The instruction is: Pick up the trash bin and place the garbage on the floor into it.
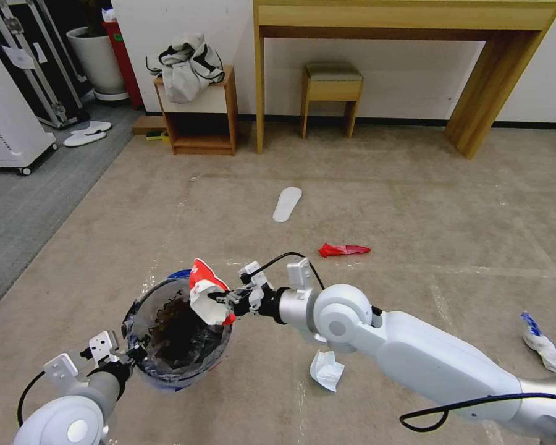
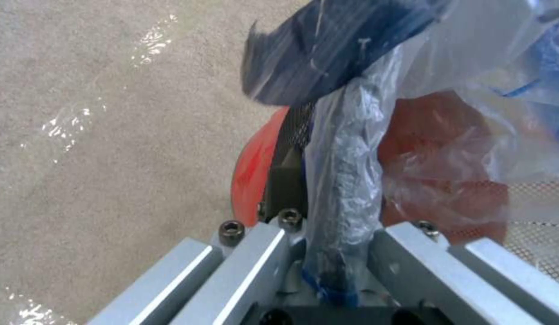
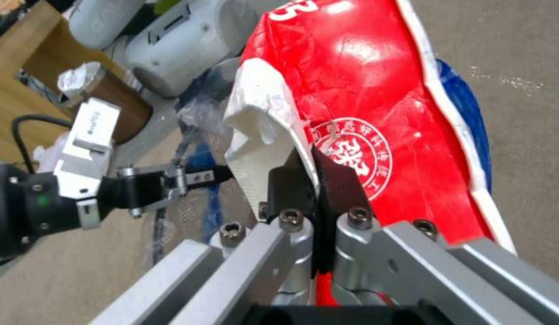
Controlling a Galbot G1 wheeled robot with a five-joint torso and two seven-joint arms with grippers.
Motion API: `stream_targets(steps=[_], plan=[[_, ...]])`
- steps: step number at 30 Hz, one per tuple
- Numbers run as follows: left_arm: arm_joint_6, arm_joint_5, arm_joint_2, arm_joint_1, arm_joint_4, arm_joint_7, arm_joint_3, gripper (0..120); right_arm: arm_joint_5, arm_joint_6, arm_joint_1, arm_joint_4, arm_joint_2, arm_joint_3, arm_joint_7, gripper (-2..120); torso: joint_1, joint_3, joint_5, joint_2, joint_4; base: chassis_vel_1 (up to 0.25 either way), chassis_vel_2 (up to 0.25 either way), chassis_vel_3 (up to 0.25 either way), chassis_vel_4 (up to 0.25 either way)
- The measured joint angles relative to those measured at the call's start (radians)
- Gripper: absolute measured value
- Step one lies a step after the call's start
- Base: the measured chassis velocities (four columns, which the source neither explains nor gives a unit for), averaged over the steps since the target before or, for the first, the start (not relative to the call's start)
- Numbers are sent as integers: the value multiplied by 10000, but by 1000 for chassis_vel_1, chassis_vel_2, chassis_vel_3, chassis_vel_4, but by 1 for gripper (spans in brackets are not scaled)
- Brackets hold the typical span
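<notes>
The trash bin, lined with a clear, blue-edged bag, hangs above the floor at the lower left. My left gripper is shut on its near rim; up close the bagged rim sits between the fingers beside the red base. My right gripper is shut on a red-white carton held over the bin's far rim. In the right wrist view the black fingertips pinch the carton. A red wrapper, crumpled white paper and a blue-white wrapper lie on the carpet.
A white slipper lies mid-carpet ahead. Along the back wall stand a wooden desk, a stool and a small shelf with a bag on it. Grey flooring, cases and a white planter are at the left.
</notes>
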Motion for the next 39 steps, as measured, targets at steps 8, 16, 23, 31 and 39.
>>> stream_targets(steps=[8,16,23,31,39], plan=[[7,13,-34,-3,0,-2,41,0,-87,435,685,-550,30,-701,-660,0,0,0,0,0,-1,0,0,0,0],[8,8,-37,0,-31,-1,20,0,41,586,1153,-648,467,-1021,-635,0,0,0,0,0,0,0,0,0,0],[9,-12,-25,-3,-57,-1,-3,0,135,587,1522,-746,760,-1216,-562,0,0,1,-1,0,0,0,0,0,0],[11,-69,13,-53,-24,-19,-28,0,253,475,1696,-281,250,-1309,-515,0,0,0,0,0,-1,0,0,0,0],[14,-101,15,-89,6,-62,-33,0,481,418,1680,142,-93,-1324,-546,0,-1,0,1,0,-1,0,0,0,0]])
